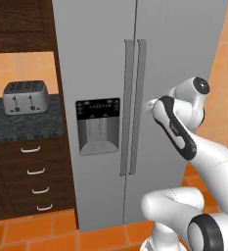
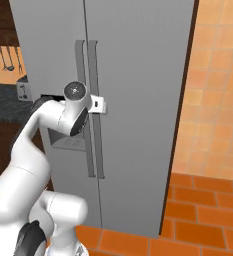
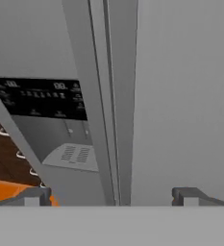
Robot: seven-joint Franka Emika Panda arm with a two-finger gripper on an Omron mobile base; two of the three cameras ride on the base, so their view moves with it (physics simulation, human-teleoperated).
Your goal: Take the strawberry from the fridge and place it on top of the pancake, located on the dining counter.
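Note:
The grey steel fridge [image 1: 96, 49] [image 2: 138, 75] [image 3: 180, 96] stands shut, both doors closed, with the black dispenser panel [image 1: 98, 109] [image 3: 39, 98] in its left door. My gripper [image 2: 100, 105] [image 3: 112, 197] is open and a short way in front of the two long vertical handles [image 1: 135, 88] [image 2: 88, 70] [image 3: 108, 96], about mid-height. In the hand view the handles rise between my two fingertips [image 3: 34, 194], which hold nothing. In the left base view the forearm covers the hand. The strawberry, the pancake and the dining counter are out of view.
Left of the fridge, a steel toaster [image 1: 26, 96] sits on a dark speckled counter [image 1: 22, 125] over dark wood drawers [image 1: 34, 171]. Utensils [image 2: 5, 57] hang on the wall there. An orange tiled wall [image 2: 213, 100] flanks the fridge's right side, above an orange tiled floor [image 2: 198, 220].

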